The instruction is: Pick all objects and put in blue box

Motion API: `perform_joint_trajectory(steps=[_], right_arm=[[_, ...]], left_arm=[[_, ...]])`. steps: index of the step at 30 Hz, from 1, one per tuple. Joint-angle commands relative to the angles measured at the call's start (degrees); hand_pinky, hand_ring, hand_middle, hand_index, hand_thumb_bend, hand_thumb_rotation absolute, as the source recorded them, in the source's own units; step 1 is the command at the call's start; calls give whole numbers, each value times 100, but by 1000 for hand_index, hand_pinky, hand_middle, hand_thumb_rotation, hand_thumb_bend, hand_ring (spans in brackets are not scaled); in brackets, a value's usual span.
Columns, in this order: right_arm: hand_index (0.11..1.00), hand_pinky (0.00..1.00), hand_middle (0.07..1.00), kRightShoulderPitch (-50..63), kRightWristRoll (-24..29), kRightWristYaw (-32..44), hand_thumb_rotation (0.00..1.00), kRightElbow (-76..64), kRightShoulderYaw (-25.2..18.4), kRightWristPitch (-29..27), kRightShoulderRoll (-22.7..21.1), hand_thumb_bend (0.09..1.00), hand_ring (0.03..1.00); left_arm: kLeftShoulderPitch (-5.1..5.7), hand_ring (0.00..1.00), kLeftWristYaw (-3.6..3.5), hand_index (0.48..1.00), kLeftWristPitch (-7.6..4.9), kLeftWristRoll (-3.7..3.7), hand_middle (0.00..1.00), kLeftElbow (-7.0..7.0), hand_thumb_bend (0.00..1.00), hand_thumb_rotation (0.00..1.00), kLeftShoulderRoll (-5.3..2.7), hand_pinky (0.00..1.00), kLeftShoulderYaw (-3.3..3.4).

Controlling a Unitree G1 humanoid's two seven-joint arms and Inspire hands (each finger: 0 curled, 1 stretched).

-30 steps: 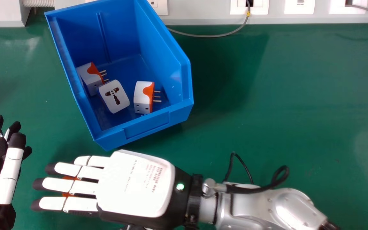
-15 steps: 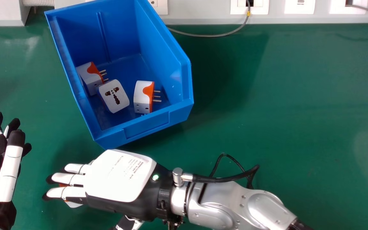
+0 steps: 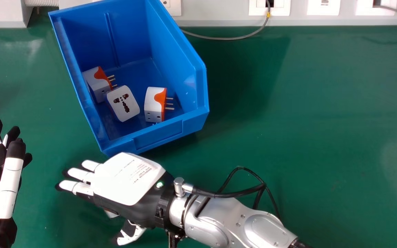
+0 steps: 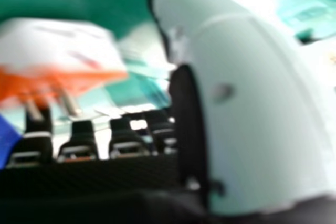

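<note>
loose plug adapter [image 3: 110, 214] is the piece still wanting a place in the box, and a pale corner of it pokes out below the right hand's [image 3: 126, 179] palm. going by size, the blue box [image 3: 157, 137] has kept its place while the right arm swung round; the right hand has come down towards it, and its back now overlaps the box's near corner in the head view. that hand is wide, fingers stretched and thumb [image 4: 252, 103] held well out, with no visible pinch. the left hand [image 3: 9, 187] is at the head view's left edge. three adapters, [image 3: 98, 84], [image 3: 123, 103] and [image 3: 154, 105], lie in the box as they did. the loose one has shifted from under the fingers to nearer the palm, its pins [image 4: 34, 109] pointing to the fingers in the right hand view. whether it is off the table i can't tell. so the pick looks unfinished to me: thumb and fingers need to close on it, or it may slide away
</note>
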Motion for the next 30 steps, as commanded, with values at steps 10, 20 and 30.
perform_joint_trajectory(steps=[10,20,30], right_arm=[[949,914,999,-416,-44,-675,1,319,272,24,158,376,991],[947,921,1000,-448,54,-505,0,157,262,-36,26,390,991],[943,910,1000,-379,92,-184,0,-317,212,-105,-237,389,987]], left_arm=[[12,994,-2,1000,-72,-53,998,-153,863,956,-24,940,-45],[-65,993,0,1000,-67,-45,998,-61,881,954,8,938,-63],[-115,995,31,1000,18,-6,999,-87,874,954,54,939,-80]])
